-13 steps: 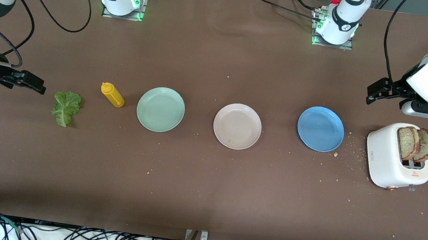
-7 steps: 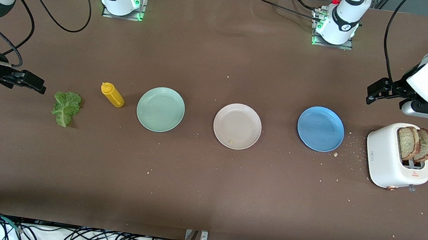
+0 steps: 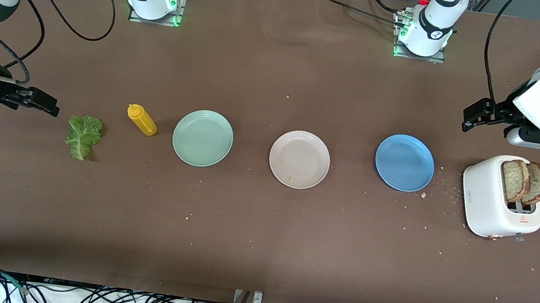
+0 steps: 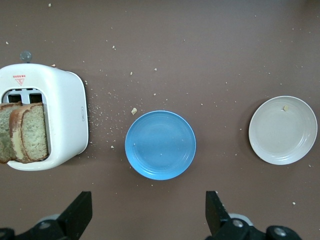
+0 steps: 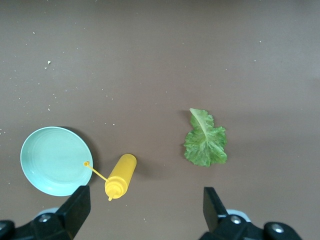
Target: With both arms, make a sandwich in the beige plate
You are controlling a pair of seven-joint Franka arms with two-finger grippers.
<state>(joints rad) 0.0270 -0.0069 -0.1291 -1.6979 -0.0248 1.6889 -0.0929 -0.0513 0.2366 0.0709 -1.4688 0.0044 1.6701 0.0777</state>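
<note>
The beige plate (image 3: pixel 299 159) (image 4: pixel 283 130) sits mid-table between two other plates and holds only a few crumbs. Two brown bread slices (image 3: pixel 525 181) (image 4: pixel 25 137) stand upright in a white toaster (image 3: pixel 488 202) (image 4: pixel 65 120) at the left arm's end. A green lettuce leaf (image 3: pixel 83 136) (image 5: pixel 205 140) lies flat on the table at the right arm's end. My left gripper (image 3: pixel 475 116) (image 4: pixel 148 215) hangs open and empty over bare table beside the toaster. The right gripper (image 3: pixel 44 104) (image 5: pixel 145 212) is also open and empty, over the table beside the lettuce.
A blue plate (image 3: pixel 404 162) (image 4: pixel 160 145) lies between the beige plate and the toaster. A mint green plate (image 3: pixel 203 138) (image 5: pixel 55 160) and a yellow squeeze bottle (image 3: pixel 142 119) (image 5: pixel 121 175) standing upright are between the beige plate and the lettuce. Crumbs surround the toaster.
The right gripper has shifted very slightly toward the lettuce. The left arm and everything on the table are as before.
</note>
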